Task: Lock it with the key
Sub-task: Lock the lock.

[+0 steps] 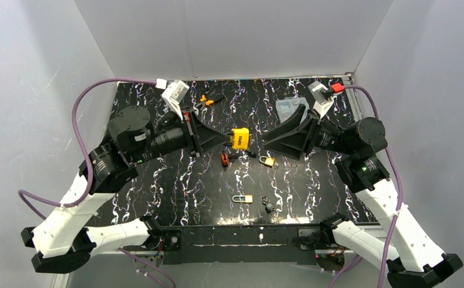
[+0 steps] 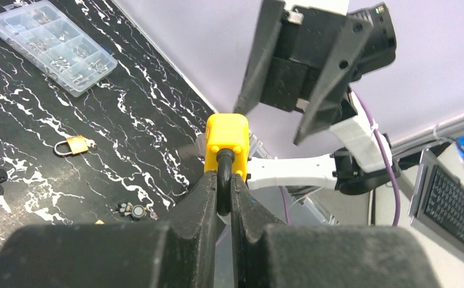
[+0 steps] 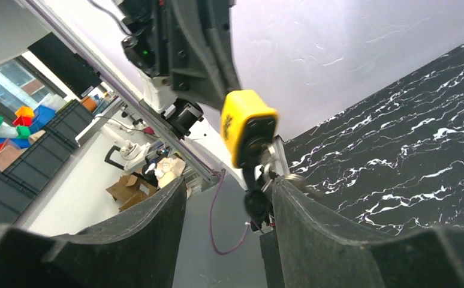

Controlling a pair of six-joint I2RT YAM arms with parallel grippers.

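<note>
My left gripper (image 1: 226,139) is shut on the black shackle of a yellow padlock (image 1: 240,138) and holds it in the air above the middle of the table. In the left wrist view the shackle sits between the fingers (image 2: 208,192), with the yellow body (image 2: 226,141) past their tips. My right gripper (image 1: 265,143) is open and faces the padlock from the right. In the right wrist view the padlock (image 3: 247,126) is just beyond the open gripper (image 3: 228,186). A black-headed key (image 3: 256,204) on a silver ring hangs under it beside one finger; contact is unclear.
On the black marbled table (image 1: 175,180) lie a small brass padlock (image 1: 267,161), a red and black item (image 1: 225,158), a small padlock with a blue shackle (image 1: 242,198) and black keys (image 1: 269,204). Orange pliers (image 1: 208,101) and a clear parts box (image 1: 289,108) lie at the back.
</note>
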